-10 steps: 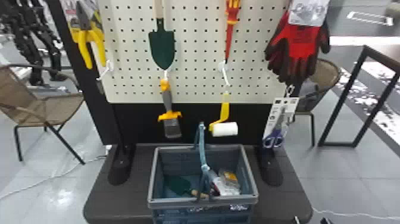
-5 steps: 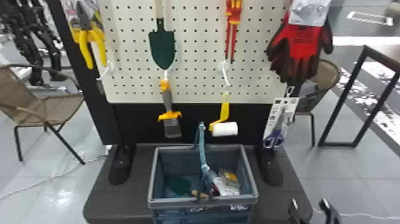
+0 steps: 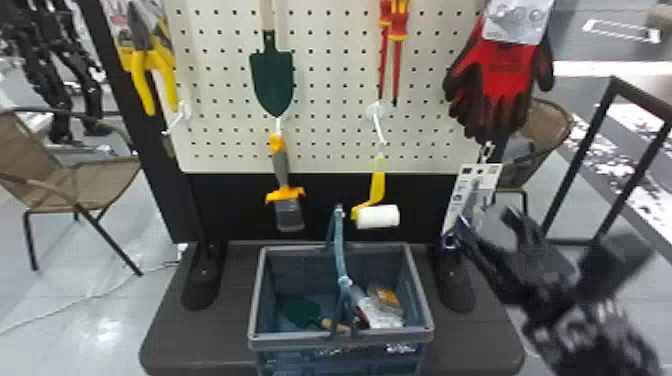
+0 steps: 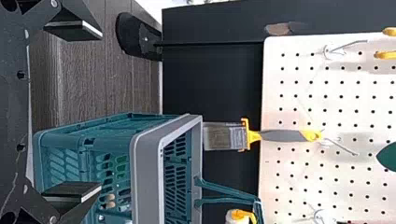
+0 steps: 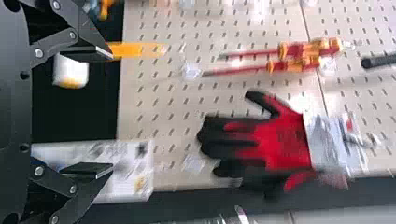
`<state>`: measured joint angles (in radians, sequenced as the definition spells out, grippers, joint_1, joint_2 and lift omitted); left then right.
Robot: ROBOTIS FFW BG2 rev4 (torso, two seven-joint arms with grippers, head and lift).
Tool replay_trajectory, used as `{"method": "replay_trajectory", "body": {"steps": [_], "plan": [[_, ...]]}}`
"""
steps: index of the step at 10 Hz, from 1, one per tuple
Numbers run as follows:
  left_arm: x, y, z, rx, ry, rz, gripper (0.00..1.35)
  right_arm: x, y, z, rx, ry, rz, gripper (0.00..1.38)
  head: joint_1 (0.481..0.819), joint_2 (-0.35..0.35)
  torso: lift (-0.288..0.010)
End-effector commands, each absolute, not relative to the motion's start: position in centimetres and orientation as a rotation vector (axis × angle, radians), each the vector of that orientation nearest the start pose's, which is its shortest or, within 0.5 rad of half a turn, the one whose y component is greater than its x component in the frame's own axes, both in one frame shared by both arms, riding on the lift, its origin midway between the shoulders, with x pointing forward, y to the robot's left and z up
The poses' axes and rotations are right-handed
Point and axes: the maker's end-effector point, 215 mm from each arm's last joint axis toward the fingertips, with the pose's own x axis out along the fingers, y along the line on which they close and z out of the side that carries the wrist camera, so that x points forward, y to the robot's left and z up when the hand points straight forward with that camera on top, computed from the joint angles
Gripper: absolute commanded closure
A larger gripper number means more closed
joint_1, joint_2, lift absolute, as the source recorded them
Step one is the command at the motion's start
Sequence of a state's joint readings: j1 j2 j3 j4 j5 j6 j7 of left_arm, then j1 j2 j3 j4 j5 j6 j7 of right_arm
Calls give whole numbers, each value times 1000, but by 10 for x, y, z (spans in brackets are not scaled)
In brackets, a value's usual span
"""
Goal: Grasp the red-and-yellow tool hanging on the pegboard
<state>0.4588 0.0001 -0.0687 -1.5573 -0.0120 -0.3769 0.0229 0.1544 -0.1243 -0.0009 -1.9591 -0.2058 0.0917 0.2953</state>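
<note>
The red-and-yellow tool point(image 3: 390, 47), a pair of slim red shafts with yellow bands, hangs at the top middle of the white pegboard point(image 3: 325, 125). My right gripper point(image 3: 486, 226) is open at the lower right, in front of the board's right foot and well below and to the right of the tool. In the right wrist view the tool point(image 5: 280, 58) lies beyond the open right gripper point(image 5: 109, 112), with nothing between its fingers. The left gripper point(image 4: 93, 109) is open beside the basket point(image 4: 154, 163), low at the table.
Red-and-black gloves point(image 3: 500, 85) hang right of the tool, a green trowel point(image 3: 271, 75) and yellow pliers point(image 3: 150, 65) left of it. Below hang a brush point(image 3: 286, 200), a paint roller point(image 3: 377, 215) and a carded pair of scissors point(image 3: 470, 197). A basket point(image 3: 340, 337) with tools sits on the table. A black frame point(image 3: 625, 150) stands at right.
My right arm has risen into the head view from the bottom right corner, up toward the pegboard's right side. The red-and-yellow tool on the board has swung round on its hook.
</note>
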Motion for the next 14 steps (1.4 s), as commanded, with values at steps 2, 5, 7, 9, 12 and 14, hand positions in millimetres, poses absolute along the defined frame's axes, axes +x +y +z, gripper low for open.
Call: {"method": "replay_trajectory", "body": {"steps": [2,5,7,9,12,14], "plan": [[416,184,-468,-14,103,-62,165,563,-149,-140,1,-166,493,430,549,0,-100],[425,177,-465,2,102,-94,165,599,-127,-79,20,-189,608,430,549,0,-100],[428,176,-464,4,103,-98,165,620,-100,-47,-3,-201,682,430,549,0,-100],[434,172,-464,12,105,-113,165,643,-76,-15,-9,-203,758,430,549,0,-100],[437,171,-464,18,109,-120,165,656,-38,10,-39,-187,853,430,549,0,-100],[440,170,-462,20,103,-125,165,659,-27,7,-82,-172,871,746,549,0,-100]]}}
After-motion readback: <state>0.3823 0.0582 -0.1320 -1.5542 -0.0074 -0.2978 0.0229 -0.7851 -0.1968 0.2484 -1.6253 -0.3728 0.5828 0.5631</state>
